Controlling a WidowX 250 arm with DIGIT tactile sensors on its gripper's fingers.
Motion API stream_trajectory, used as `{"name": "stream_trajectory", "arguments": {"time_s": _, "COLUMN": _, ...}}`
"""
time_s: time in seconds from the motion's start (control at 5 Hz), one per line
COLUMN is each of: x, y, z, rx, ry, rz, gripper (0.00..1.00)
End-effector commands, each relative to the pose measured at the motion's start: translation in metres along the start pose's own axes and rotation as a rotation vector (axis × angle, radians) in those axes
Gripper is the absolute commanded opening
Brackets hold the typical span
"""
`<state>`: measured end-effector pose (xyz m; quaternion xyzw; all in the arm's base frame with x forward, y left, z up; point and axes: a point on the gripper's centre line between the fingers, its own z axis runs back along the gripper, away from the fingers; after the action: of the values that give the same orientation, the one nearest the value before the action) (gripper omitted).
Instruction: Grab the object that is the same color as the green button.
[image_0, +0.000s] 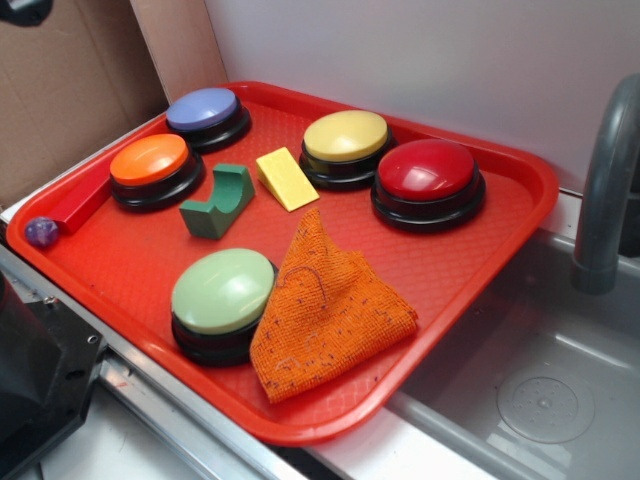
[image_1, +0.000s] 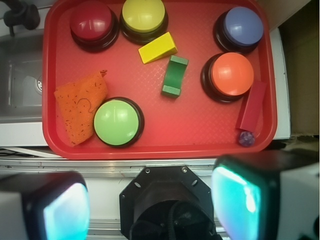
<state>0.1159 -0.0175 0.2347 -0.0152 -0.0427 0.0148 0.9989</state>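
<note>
Green arch block (image_1: 174, 76) lies mid-tray (image_1: 55, 60) between the yellow wedge (image_1: 157, 48) and orange button (image_1: 232, 74), matching the green button (image_1: 116, 122). The gripper (image_1: 150, 205) hovers wide open, empty, short of the tray.

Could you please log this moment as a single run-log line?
phase: pre-reach | gripper: open, off tray | target: green arch block, untouched | reference: green button

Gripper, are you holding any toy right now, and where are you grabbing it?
Nothing is held. The gripper is open and empty, above the tray's near edge. The green block lies untouched on the tray.
</note>
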Motion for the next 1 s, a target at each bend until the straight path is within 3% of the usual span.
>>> {"name": "stream_trajectory", "arguments": {"time_s": 0.0, "x": 0.0, "y": 0.0, "z": 0.0, "rx": 0.0, "ry": 0.0, "rz": 0.0, "gripper": 1.0}}
{"name": "stream_trajectory", "arguments": {"time_s": 0.2, "x": 0.003, "y": 0.008, "z": -0.007, "rx": -0.032, "ry": -0.028, "rz": 0.056, "gripper": 1.0}}
{"name": "stream_trajectory", "arguments": {"time_s": 0.6, "x": 0.017, "y": 0.025, "z": -0.035, "rx": 0.033, "ry": -0.05, "rz": 0.22, "gripper": 1.0}}
{"name": "stream_trajectory", "arguments": {"time_s": 0.8, "x": 0.026, "y": 0.034, "z": -0.059, "rx": 0.035, "ry": -0.064, "rz": 0.348, "gripper": 1.0}}
